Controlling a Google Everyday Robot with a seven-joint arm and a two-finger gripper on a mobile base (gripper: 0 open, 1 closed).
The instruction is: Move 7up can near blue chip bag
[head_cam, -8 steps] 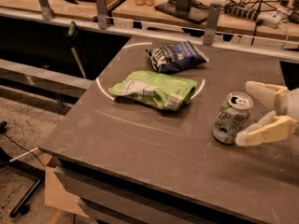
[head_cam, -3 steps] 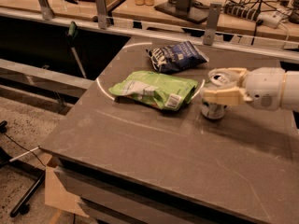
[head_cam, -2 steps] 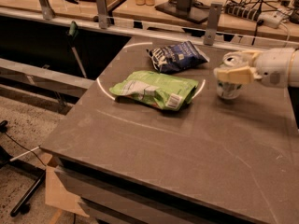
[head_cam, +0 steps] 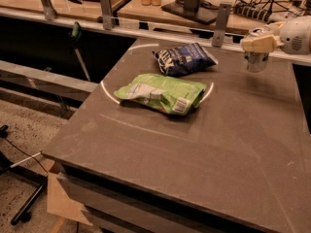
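Observation:
The 7up can (head_cam: 256, 60) is a small silver can held in the air above the far right of the table, upright, right of the blue chip bag. My gripper (head_cam: 260, 43) is shut on the can near its top, with a cream finger (head_cam: 258, 43) across its front and the white arm running off the right edge. The blue chip bag (head_cam: 184, 58) is a crinkled navy foil bag with white lettering, lying at the far middle of the table, a hand's width left of the can.
A larger light-green bag with a barcode (head_cam: 162, 92) lies in front of the blue bag. The dark table (head_cam: 204, 144) drops off at its left and front edges. A rail with metal posts (head_cam: 220, 17) and a desk with cables stand behind.
My gripper has taken the can from the table's right middle, lifted it and carried it toward the far right, above the surface.

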